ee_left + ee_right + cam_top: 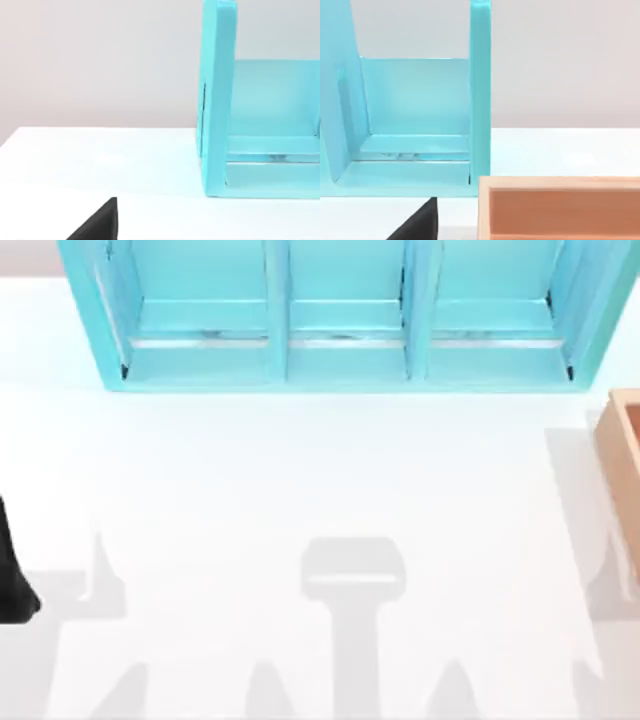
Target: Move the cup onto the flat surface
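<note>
my left arm sits parked at table's left edge; can't tell its pincer state. teal shelf unit along far edge, tan wooden box at right edge. can't tell where cup is.

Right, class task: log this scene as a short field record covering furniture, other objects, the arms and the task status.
furniture: turquoise shelf unit with three compartments, at the table's far edge
other object: orange-brown box at the table's right edge, beside the shelf unit
table: white
left arm: dark part at the left edge
cup: cannot be located
task status: cannot be judged
</note>
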Available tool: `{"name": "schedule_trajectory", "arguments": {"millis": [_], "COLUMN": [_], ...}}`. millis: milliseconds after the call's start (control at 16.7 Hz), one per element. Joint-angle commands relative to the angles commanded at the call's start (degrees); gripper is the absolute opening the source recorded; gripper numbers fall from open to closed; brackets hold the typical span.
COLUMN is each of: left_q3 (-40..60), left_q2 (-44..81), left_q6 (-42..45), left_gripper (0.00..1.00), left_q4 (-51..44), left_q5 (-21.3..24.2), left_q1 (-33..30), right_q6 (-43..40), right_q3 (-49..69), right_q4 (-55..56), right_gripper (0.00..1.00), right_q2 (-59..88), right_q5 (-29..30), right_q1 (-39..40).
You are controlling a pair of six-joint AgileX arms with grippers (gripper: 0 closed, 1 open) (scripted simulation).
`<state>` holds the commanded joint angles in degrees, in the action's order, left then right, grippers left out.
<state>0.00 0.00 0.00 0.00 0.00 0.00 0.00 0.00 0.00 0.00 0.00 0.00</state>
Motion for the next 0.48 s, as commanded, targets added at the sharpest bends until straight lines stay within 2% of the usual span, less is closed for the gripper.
{"name": "schedule_trajectory", "arguments": {"millis": [240, 480], "left_q3": [0.00, 0.00], "left_q2": [0.00, 0.00], "left_q6": [0.00, 0.00], "left_gripper": [1.00, 1.00], "left_q4": [0.00, 0.00], "left_q5": [0.00, 0.00], "left_q1": [0.00, 0.00], "right_q6": [-0.74, -4.54], "right_q3": [1.61, 10.78], "right_q4": [-1.72, -11.66], "right_gripper": [1.00, 1.00], "right_q2": [1.89, 12.54], "right_q5": [0.01, -0.09], "right_q1": [-0.86, -5.12]}}
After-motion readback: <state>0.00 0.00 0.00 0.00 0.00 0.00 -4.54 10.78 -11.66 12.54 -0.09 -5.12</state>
